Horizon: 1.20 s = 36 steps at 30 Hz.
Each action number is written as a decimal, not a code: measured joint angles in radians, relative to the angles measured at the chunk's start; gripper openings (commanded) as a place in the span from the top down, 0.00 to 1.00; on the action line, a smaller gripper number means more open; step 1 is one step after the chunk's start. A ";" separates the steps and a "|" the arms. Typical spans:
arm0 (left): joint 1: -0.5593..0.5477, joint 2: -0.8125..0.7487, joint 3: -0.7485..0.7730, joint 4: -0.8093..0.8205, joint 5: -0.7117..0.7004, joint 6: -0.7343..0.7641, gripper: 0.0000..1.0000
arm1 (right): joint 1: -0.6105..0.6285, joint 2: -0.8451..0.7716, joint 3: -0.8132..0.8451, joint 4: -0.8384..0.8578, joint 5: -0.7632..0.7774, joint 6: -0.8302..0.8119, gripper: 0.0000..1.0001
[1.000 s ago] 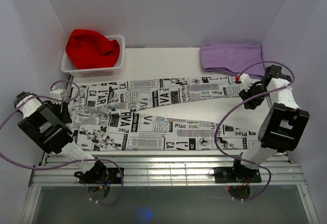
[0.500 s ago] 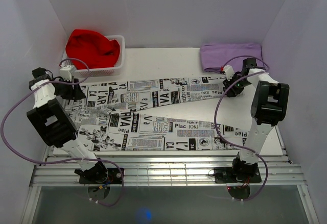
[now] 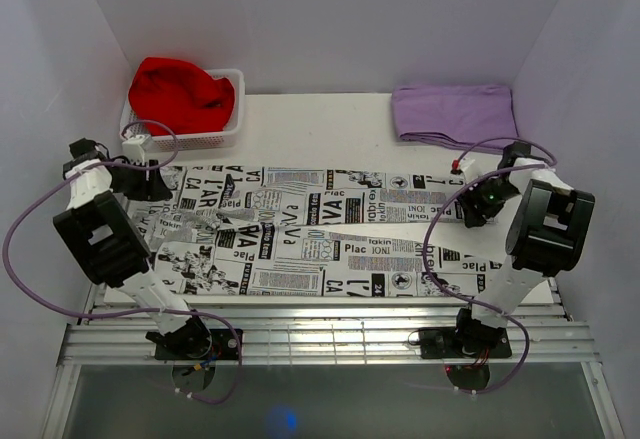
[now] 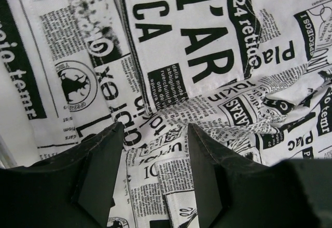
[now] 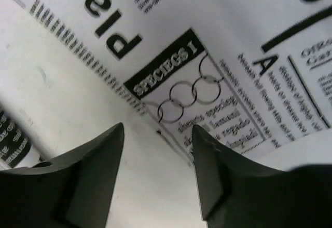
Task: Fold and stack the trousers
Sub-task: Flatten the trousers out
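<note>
The trousers (image 3: 300, 229), white with black newspaper print, lie spread flat across the table with the waist at the left and both legs running right, side by side. My left gripper (image 3: 150, 181) is open and low over the rumpled waist end. In the left wrist view the gripper (image 4: 155, 139) has printed cloth (image 4: 197, 56) lying between its spread fingers (image 4: 101, 155). My right gripper (image 3: 476, 207) is open at the end of the far leg. In the right wrist view the gripper (image 5: 158, 139) straddles the hem edge of the cloth (image 5: 233, 56) and bare table.
A white basket (image 3: 190, 141) holding a red cloth (image 3: 180, 94) stands at the back left. A folded lilac cloth (image 3: 455, 111) lies at the back right. The white table (image 3: 320, 124) ends at a ribbed metal strip at the front.
The far trouser leg has shifted toward the near side and now lies closer to the other leg. My right gripper moved nearer and right with its end. My left gripper stayed at the waist.
</note>
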 measured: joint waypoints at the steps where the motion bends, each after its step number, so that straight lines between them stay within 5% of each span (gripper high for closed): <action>1: -0.006 -0.001 -0.001 -0.005 0.005 0.007 0.37 | -0.016 -0.006 0.006 -0.030 -0.001 -0.013 0.35; 10: -0.172 -0.079 -0.013 -0.011 0.035 0.041 0.37 | -0.146 -0.037 0.225 -0.338 -0.031 -0.122 0.52; 20: -0.209 -0.115 -0.016 -0.011 0.043 0.026 0.37 | -0.298 0.044 0.038 -0.368 0.056 -0.029 0.40; 21: -0.211 -0.116 -0.016 -0.011 0.041 0.025 0.37 | -0.301 0.034 0.004 -0.352 0.069 -0.012 0.46; 22: -0.213 -0.119 -0.016 -0.010 0.040 0.022 0.37 | -0.301 0.006 -0.035 -0.346 0.075 0.000 0.63; 23: -0.214 -0.121 -0.016 -0.011 0.040 0.019 0.37 | -0.301 -0.014 -0.075 -0.349 0.074 0.016 0.90; 24: -0.216 -0.122 -0.016 -0.011 0.040 0.013 0.37 | -0.302 -0.014 -0.093 -0.357 0.056 0.022 0.92; 29: -0.218 -0.122 -0.016 -0.010 0.041 -0.003 0.37 | -0.332 -0.063 -0.063 -0.447 -0.079 -0.076 0.92; 33: -0.218 -0.124 -0.019 0.010 0.049 -0.021 0.37 | -0.336 -0.314 -0.073 -0.525 -0.150 -0.240 0.92; 36: -0.218 -0.136 -0.046 0.031 0.050 -0.025 0.37 | -0.324 -0.485 -0.168 -0.491 -0.149 -0.335 0.43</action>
